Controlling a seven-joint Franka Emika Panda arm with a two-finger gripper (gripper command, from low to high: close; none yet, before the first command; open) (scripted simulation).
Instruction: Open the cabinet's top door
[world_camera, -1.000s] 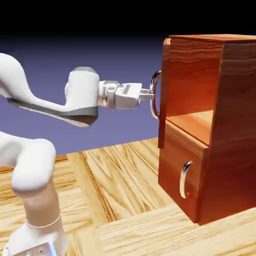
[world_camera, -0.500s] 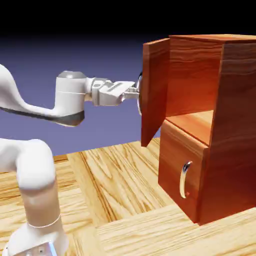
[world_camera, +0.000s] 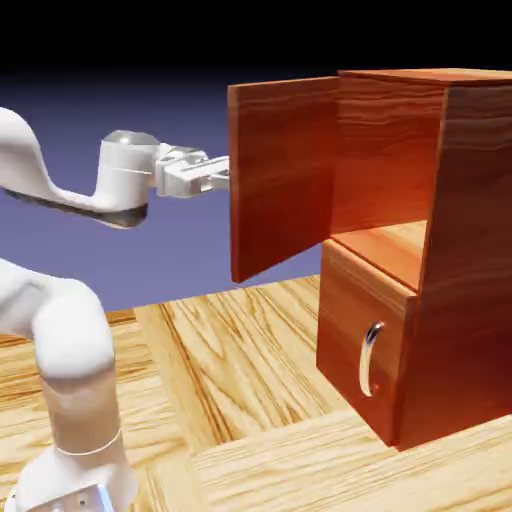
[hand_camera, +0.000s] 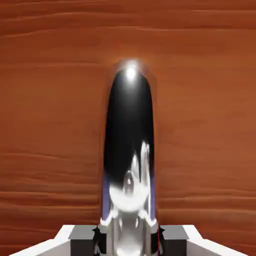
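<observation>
The cabinet (world_camera: 470, 250) of reddish-brown wood stands at the exterior view's right. Its top door (world_camera: 285, 175) hangs swung well out to the left, and the shelf inside shows behind it. My gripper (world_camera: 222, 172) reaches the door's far face at its left edge, where the door hides the fingertips and the handle. In the hand view the long curved silver handle (hand_camera: 129, 150) runs up the middle against the door's wood (hand_camera: 210, 100). The gripper (hand_camera: 129, 239) is shut on the handle's middle.
Below the open compartment sits the shorter lower panel (world_camera: 345, 320) with its small silver handle (world_camera: 370, 357), closed. The cabinet rests on a light wooden table (world_camera: 230, 400). The white arm (world_camera: 60, 330) rises at the lower left.
The top door has swung from partly open to wide open toward the left. The gripper moved left with the handle, and the handle is now hidden behind the door.
</observation>
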